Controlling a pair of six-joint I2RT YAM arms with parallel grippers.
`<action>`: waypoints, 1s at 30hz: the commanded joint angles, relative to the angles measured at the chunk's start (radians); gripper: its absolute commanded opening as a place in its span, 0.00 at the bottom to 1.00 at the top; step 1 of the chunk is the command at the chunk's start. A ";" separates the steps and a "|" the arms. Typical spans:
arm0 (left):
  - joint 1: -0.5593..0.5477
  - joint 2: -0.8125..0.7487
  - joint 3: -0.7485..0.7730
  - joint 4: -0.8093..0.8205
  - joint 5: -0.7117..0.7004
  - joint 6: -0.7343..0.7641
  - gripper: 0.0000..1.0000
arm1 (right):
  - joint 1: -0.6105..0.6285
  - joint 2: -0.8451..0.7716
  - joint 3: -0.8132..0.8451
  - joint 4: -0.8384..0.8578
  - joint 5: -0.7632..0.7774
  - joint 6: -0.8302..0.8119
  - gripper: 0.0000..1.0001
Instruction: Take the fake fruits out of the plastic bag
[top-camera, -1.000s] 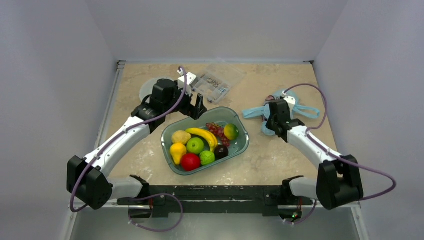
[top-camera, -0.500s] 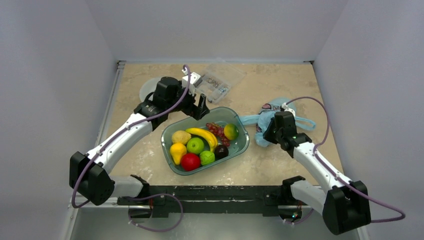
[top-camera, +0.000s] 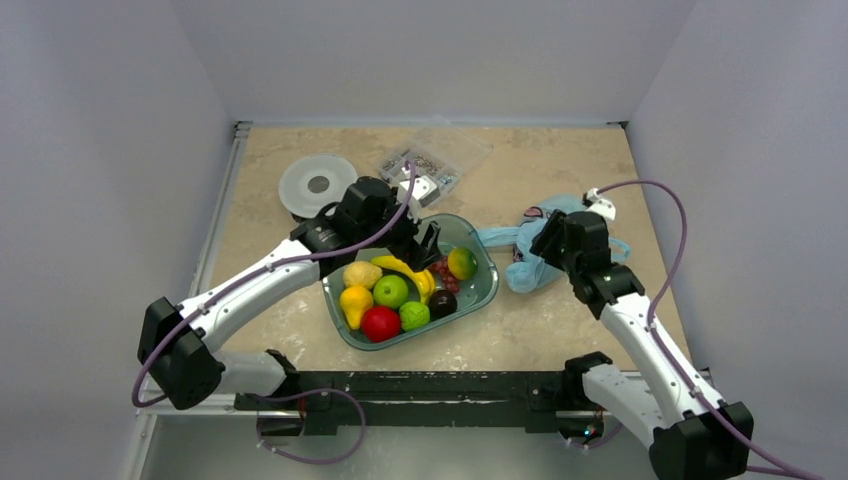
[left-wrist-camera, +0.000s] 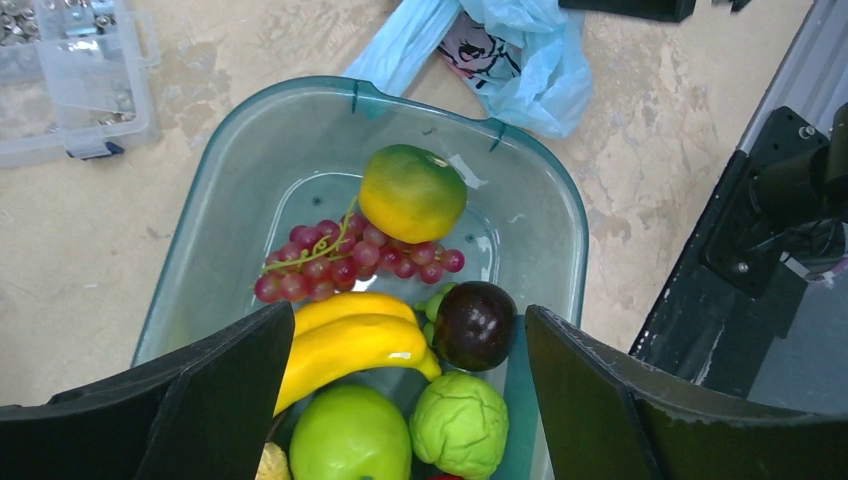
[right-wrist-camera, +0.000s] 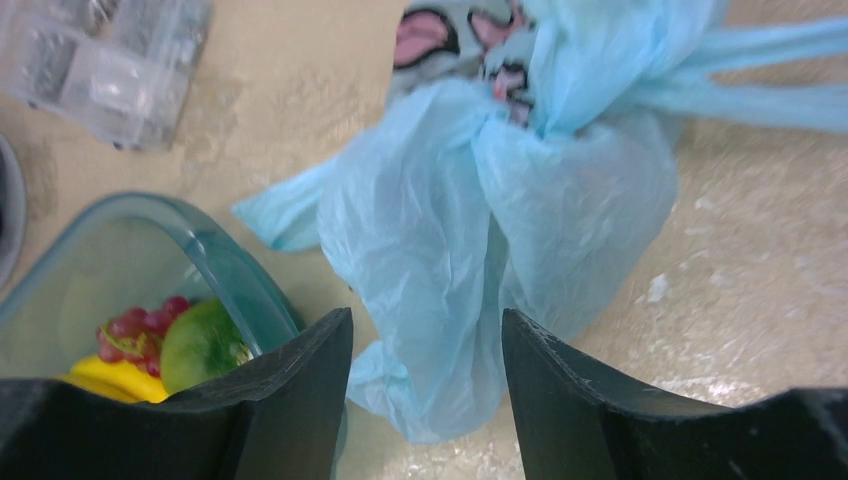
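Right gripper (right-wrist-camera: 425, 322) has drawn back and let go, jaws apart above the crumpled light-blue plastic bag (right-wrist-camera: 560, 200) just right of the teal plastic tub (left-wrist-camera: 565, 215). Left gripper (left-wrist-camera: 410, 315), spread wide and empty, has swung over the tub, where the green-and-orange mango-like fruit (left-wrist-camera: 412, 192) lies. The bag looks limp, so emptying seems finished.
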 joint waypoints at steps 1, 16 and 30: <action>-0.063 0.041 0.065 0.100 -0.103 -0.125 0.85 | -0.032 0.020 0.105 0.008 0.161 0.008 0.59; -0.305 0.564 0.584 0.011 -0.395 -0.161 0.81 | -0.265 0.316 0.098 0.185 -0.240 -0.062 0.48; -0.303 0.754 0.752 -0.048 -0.311 -0.139 0.78 | -0.265 0.202 0.015 0.066 -0.436 -0.125 0.16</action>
